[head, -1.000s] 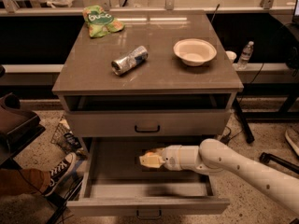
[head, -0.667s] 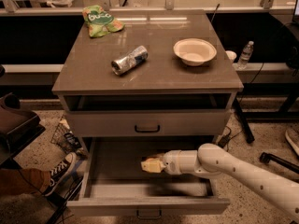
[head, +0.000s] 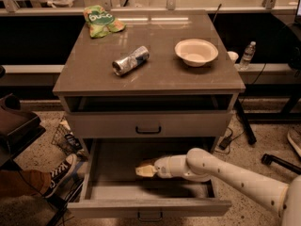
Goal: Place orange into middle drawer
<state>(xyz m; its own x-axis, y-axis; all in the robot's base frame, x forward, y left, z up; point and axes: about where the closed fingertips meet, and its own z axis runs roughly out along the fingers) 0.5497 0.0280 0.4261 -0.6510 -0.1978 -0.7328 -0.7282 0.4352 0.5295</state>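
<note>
One gripper (head: 145,170) sits inside the pulled-out middle drawer (head: 113,163) — near its centre.

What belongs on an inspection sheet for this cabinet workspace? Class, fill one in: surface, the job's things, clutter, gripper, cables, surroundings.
Surface: grey cabinet top, with three loose things on it.
Job's things: middle drawer stands open. The orange cannot be made out for certain; there is only a pale yellowish shape at the gripper's tip.
Clutter: green snack bag at the back left, drink can lying on its side, white bowl upright.
Gripper: gripper is inside the open drawer, the arm reaching in from the right.
Cables: dark cable on the floor right of the cabinet.
Surroundings: water bottle behind on the right, sneaker on the floor at left, closed drawer front above.
</note>
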